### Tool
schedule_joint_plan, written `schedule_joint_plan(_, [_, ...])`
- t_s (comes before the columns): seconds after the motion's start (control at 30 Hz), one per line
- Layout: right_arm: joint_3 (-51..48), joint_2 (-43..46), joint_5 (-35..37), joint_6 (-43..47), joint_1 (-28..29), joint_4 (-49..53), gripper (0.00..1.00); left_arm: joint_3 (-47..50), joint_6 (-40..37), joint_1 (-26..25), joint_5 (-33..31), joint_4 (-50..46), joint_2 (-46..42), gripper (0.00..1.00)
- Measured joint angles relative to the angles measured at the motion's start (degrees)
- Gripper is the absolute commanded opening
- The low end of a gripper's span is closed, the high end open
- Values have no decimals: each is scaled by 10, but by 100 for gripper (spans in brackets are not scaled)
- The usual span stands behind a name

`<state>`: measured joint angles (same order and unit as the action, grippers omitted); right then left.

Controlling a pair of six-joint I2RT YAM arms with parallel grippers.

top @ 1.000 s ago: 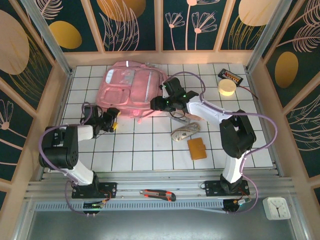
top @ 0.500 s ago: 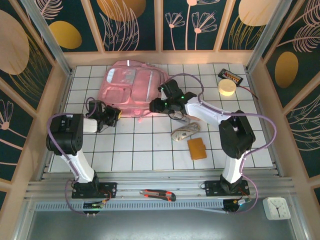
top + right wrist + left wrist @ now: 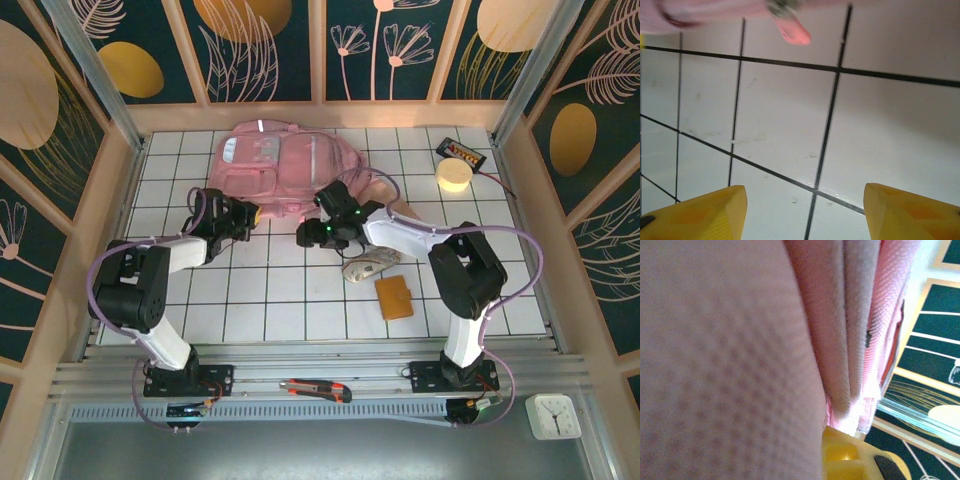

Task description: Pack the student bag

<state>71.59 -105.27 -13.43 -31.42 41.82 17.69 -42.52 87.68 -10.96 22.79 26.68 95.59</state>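
White tiled table (image 3: 270, 300) carries the student bag (image 3: 290, 165) at its far middle, so with your left gripper (image 3: 240, 213) pinched shut on its near hem, lift gently and bring the right gripper (image 3: 308, 237), fingers apart and empty over bare tile, to that hem.

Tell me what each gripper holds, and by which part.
The left gripper is shut on the bag, pinching its fabric at the near left edge. The right gripper holds nothing; it is open above the tiles.
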Motion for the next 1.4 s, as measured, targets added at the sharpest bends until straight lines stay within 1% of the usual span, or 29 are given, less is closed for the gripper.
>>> schedule_joint_plan(0.07, [-19, 5, -12, -6, -12, -19, 66, -2, 9, -3, -3, -3, -5, 0])
schedule_joint_plan(0.13, [-51, 21, -44, -16, -35, -61, 67, -3, 17, -5, -4, -10, -9, 0])
schedule_joint_plan(0.2, [-100, 49, -97, -34, -69, -136, 67, -7, 22, -7, -5, -19, -14, 0])
schedule_joint_plan(0.3, [-139, 64, -158, -63, -109, -226, 67, -13, 28, -7, -5, -32, -23, 0])
schedule_joint_plan(0.4, [-140, 61, -198, -83, -123, -297, 67, -14, 35, -8, -5, -34, -35, 0])
schedule_joint_plan(0.57, [-127, 31, -243, -120, -120, -393, 68, -17, 48, -14, -6, -38, -47, 0])
schedule_joint_plan(0.67, [-123, 10, -254, -136, -117, -424, 69, -20, 57, -18, -8, -38, -48, 0])
schedule_joint_plan(0.77, [-122, 1, -255, -142, -114, -433, 69, -25, 66, -20, -10, -44, -48, 0])
schedule_joint_plan(1.07, [-147, 10, -221, -146, -75, -440, 69, -74, 72, -25, -11, -61, -48, 0])
schedule_joint_plan(1.27, [-146, 10, -213, -144, -85, -450, 69, -77, 76, -27, -11, -64, -48, 0])
schedule_joint_plan(1.4, [-125, -6, -215, -144, -97, -470, 69, -77, 80, -27, -11, -64, -48, 0])
